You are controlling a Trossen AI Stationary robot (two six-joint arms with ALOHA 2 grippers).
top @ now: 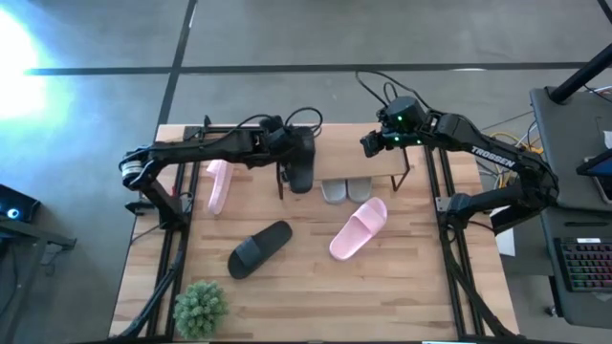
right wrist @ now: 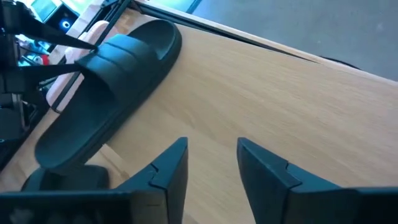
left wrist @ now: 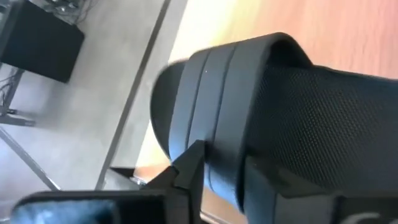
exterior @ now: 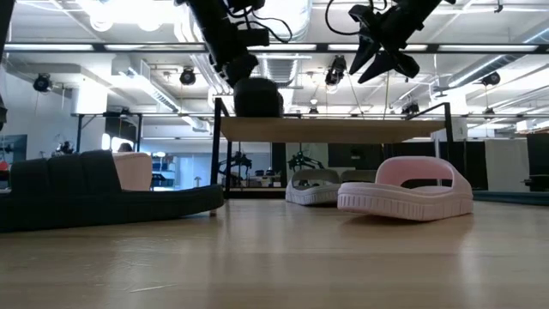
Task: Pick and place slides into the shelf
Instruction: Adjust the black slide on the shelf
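Note:
The shelf (top: 382,164) stands at the table's far middle. One black slide (top: 301,164) rests sole-down on the left end of its top plank, with my left gripper (top: 279,143) shut on it. My right gripper (top: 368,143) hangs open above the plank's right part (right wrist: 280,112), holding nothing. Two light grey slides (top: 345,189) sit on the table under the shelf's plank. A pink slide (top: 359,229) and the other black slide (top: 258,248) lie on the table in front of the shelf. A second pink slide (top: 218,184) lies to its left. My left gripper has the black slide's ribbed strap by its side wall (left wrist: 224,155), one finger (left wrist: 186,168) outside the strap and the other (left wrist: 273,180) inside, over the footbed. It comes slanting down from the table's left. The slide rests on the shelf's top (exterior: 343,129).
A small potted plant (top: 201,308) stands at the table's near left corner. Cables (top: 373,86) trail past the far edge. A desk with a keyboard (top: 583,268) stands beyond the right edge. The shelf's top is bare to the right of the black slide.

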